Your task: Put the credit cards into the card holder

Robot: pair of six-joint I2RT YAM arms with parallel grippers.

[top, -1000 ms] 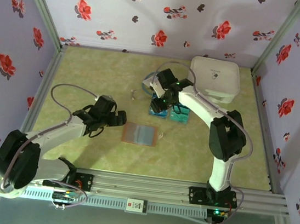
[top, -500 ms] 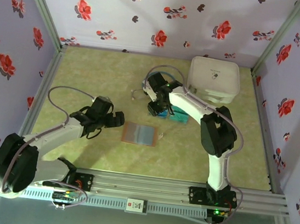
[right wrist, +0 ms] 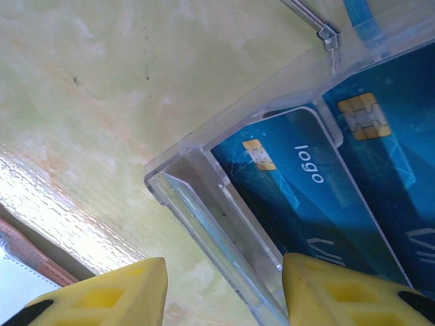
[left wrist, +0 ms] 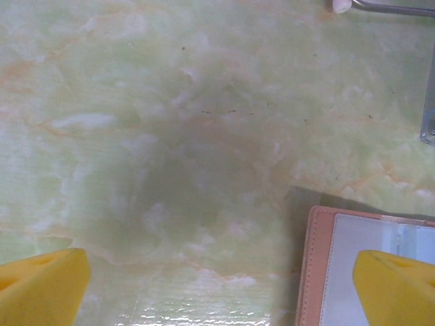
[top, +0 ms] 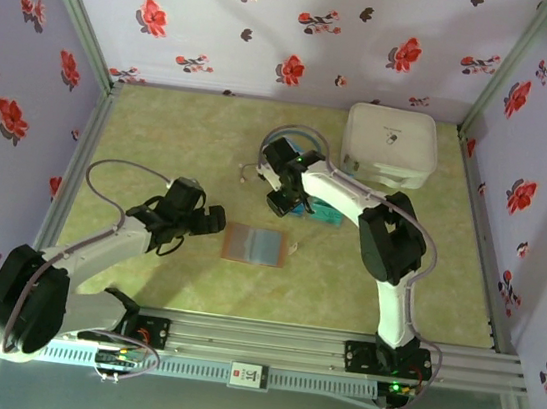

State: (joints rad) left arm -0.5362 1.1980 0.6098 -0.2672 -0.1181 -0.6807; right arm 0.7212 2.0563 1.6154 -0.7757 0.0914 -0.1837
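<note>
The card holder (top: 253, 244) lies open on the table, reddish-brown with a pale clear window. My left gripper (top: 207, 220) hangs open just left of it. In the left wrist view, one yellow fingertip (left wrist: 394, 288) hovers over the holder's (left wrist: 340, 272) window and the other over bare table. Blue credit cards (right wrist: 319, 204) with gold chips lie in a clear plastic tray (right wrist: 204, 204), with a teal edge of them (top: 327, 213) in the top view. My right gripper (right wrist: 224, 295) is open low over the tray's left wall, which stands between the fingertips; neither touches it.
A large white zip case (top: 390, 144) stands at the back right. A thin metal rod lies left of the right wrist. The holder's brown edge (right wrist: 27, 255) is close to the tray. Flowered walls enclose the table on three sides.
The right gripper has come lower at the tray's left edge and turned a little, with the jaws a little narrower. The left arm has barely moved.
</note>
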